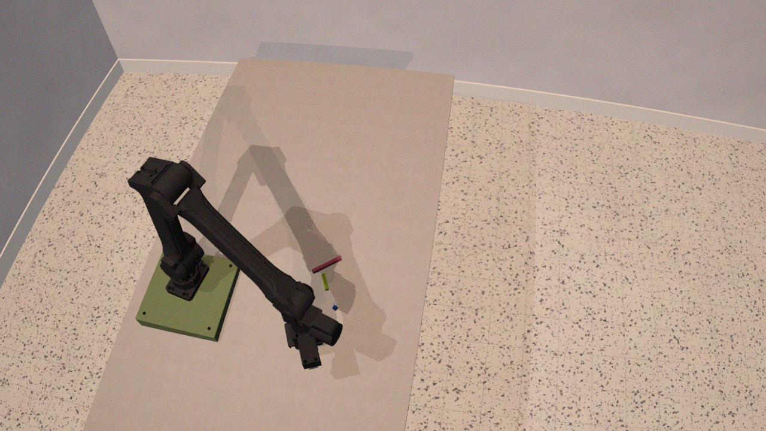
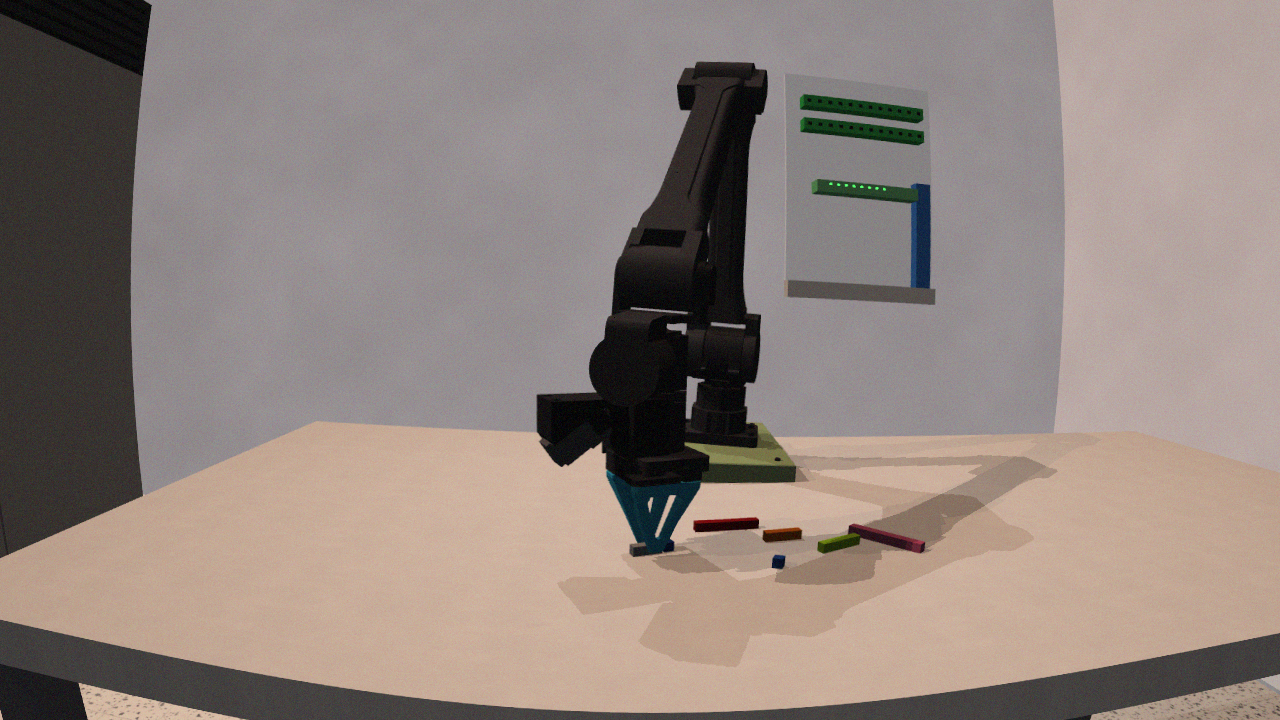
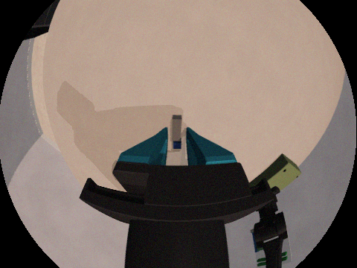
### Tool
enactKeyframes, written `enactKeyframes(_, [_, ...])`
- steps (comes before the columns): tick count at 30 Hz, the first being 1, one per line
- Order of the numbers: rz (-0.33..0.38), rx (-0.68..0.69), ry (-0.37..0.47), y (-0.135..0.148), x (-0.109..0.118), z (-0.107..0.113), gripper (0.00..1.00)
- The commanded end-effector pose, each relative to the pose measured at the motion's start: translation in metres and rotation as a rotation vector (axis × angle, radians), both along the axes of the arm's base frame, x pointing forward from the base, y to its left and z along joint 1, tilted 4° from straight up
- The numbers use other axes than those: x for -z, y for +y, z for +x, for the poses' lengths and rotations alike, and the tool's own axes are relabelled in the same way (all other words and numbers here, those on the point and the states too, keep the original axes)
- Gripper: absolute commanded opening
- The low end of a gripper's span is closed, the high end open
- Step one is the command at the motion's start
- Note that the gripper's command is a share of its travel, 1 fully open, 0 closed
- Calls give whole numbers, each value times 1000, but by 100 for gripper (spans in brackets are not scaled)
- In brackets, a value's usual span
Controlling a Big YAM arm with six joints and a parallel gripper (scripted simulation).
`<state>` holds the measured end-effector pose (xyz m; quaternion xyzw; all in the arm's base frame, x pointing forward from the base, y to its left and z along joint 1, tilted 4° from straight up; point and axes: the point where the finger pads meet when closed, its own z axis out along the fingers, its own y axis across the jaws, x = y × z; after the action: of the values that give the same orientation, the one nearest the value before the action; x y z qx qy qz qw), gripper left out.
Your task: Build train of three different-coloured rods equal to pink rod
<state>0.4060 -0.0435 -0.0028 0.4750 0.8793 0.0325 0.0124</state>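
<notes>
My gripper is down at the table, its teal fingers a little apart. In the wrist view a small blue rod lies between the fingertips, end to end with a grey rod that reaches out ahead of them. Both lie on the table in the exterior view, the grey rod beside the blue one. The pink rod lies to the right, with a lime rod, an orange rod, a red rod and a second blue rod.
The arm's green base plate stands at the table's left side. From above, the pink rod, the lime rod and a blue rod lie just past the wrist. A panel with green bars hangs behind.
</notes>
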Motion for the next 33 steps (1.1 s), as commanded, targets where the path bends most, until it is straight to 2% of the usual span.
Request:
enactKeyframes(1, [-9,0,-31,1,-18,7,23])
enactKeyframes(3, [-14,1,-65,-3,-35,22,23])
enactKeyframes(4, [-14,1,-67,-4,-39,23,23])
enactKeyframes(6, [-15,1,-68,-6,-48,22,23])
enactKeyframes(8, [-15,1,-68,-6,-48,22,23])
enactKeyframes(16, [-16,-3,-72,-9,-94,18,23])
enactKeyframes(21, [-17,2,-74,-11,-114,16,23])
enactKeyframes(23, [-11,0,-39,-10,-104,15,23])
enactKeyframes(25, [-11,0,-39,-10,-104,15,23])
enactKeyframes(26, [-4,-2,15,-6,-86,-7,23])
enactKeyframes(29, [-7,-2,-8,-6,-91,-4,23])
enactKeyframes(30, [-7,-2,-10,-6,-91,-3,100])
enactKeyframes(33, [-7,-2,-10,-6,-91,-3,100])
